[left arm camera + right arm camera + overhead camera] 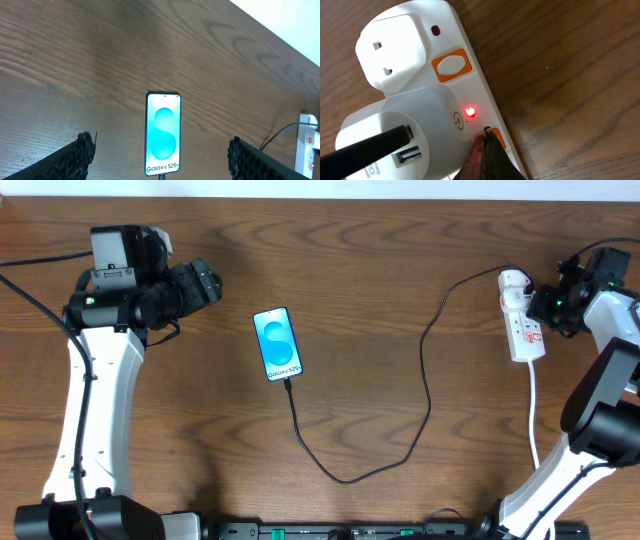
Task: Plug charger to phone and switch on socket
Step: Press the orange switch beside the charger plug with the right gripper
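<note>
**A:** Where's the risk, starting closest in?

**B:** At the right gripper. Its jaws are pinched together on nothing, and the tip rests at the edge of an orange switch. The red light just beside it glows, so I judge the socket to be on. A further push, or a tip that drags as it lifts, could rock the switch back off.

**A:** And the socket itself?

**B:** It lies loose at the far right of the table, with nothing pinning it. A sideways shove could skate it along. The white adapter right beside the tip could also be knocked askew. The charger leaves that adapter close to the fingers, so a careless retreat might hook it.

**A:** Would that reach the phone?

**B:** Probably not at once. The charger runs in a slack loop across the table to the phone. The phone lies flat mid-table with its screen lit, and the cable meets its lower edge. I cannot tell whether the tip is fully seated. A big drag on the socket would use up the slack and tug it out.

**A:** Farthest off?

**B:** The left gripper. Its jaws are spread wide and empty, and it hangs above the table well apart from the phone, pointed at it. If it drops forward, it could nudge the phone and strain the plug.
</note>
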Action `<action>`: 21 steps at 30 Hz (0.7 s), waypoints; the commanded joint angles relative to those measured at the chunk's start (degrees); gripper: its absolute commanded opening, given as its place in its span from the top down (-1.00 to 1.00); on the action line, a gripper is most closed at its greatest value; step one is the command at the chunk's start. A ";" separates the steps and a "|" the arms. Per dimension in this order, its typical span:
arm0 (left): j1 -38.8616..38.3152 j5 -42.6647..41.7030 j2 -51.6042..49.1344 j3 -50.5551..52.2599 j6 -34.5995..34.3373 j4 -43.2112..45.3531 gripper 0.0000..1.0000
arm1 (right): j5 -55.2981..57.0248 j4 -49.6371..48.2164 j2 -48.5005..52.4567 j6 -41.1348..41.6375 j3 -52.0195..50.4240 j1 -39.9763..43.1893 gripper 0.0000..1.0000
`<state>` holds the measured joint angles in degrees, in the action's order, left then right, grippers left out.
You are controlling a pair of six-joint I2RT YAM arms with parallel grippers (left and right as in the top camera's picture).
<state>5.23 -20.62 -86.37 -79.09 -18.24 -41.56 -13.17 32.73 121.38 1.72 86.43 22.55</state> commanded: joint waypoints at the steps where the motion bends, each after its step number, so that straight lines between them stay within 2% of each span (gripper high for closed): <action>1: 0.17 0.59 0.24 -0.33 -0.50 0.00 -0.74 | -22.91 2.82 2.73 -2.45 -2.25 -8.83 0.98; 8: 0.17 0.59 0.24 -0.31 -0.50 -0.02 -0.74 | -28.37 2.84 2.71 -1.51 -2.25 -8.83 0.98; 11: 0.17 0.59 0.24 -0.33 -0.50 0.00 -0.74 | -26.71 2.60 2.71 -0.94 -2.19 -8.28 0.85; 13: 0.17 0.59 0.24 -0.33 -0.50 0.00 -0.74 | -22.67 2.97 2.69 1.03 -0.90 -6.23 0.67; 15: 0.17 0.59 0.24 -0.33 -0.50 0.00 -0.74 | -21.35 4.98 2.19 1.07 1.42 -3.50 0.61; 21: 0.17 0.59 0.24 -0.31 -0.50 0.00 -0.74 | -19.71 13.60 -3.28 -0.15 8.02 4.17 0.58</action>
<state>5.23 -20.62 -86.37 -79.09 -18.22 -41.56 -30.92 45.30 121.84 2.33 90.96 23.40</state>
